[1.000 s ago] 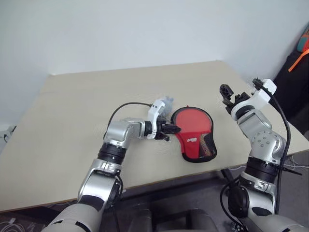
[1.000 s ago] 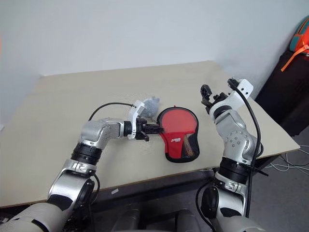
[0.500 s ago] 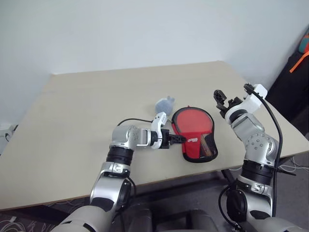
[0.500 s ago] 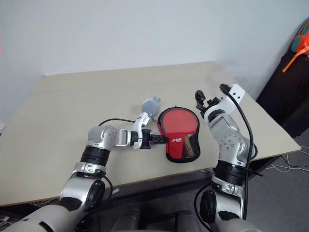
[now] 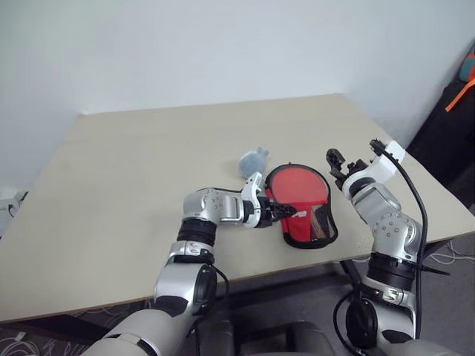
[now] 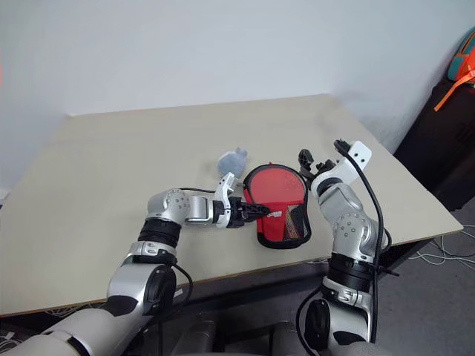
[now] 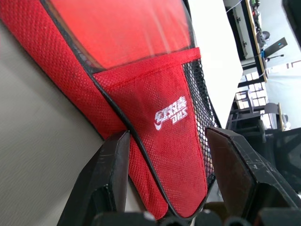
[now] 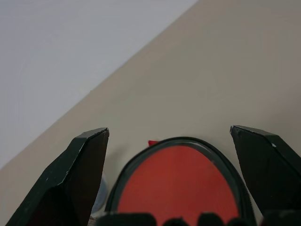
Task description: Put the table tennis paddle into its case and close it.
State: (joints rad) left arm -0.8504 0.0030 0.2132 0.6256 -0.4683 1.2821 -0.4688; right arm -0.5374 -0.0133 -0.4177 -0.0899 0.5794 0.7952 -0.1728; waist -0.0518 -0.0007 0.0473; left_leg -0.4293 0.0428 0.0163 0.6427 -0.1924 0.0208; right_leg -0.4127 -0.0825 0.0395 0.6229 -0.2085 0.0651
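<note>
Since a second earlier, the left gripper had slid rightward along the case to its logo panel, fingers parted astride the red mesh edge, grasping nothing. Flat on the smooth beige table, the case showed the paddle inside. Beyond, the right gripper hovered wide open to the right of its round end, across from the fuzzy ball.

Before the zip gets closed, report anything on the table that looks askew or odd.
Nothing looks damaged or spilled. The red paddle-shaped fabric case lies flat on the beige table, still open, its round red paddle inside. A pale blue-grey fuzzy ball sits loose beside it.
</note>
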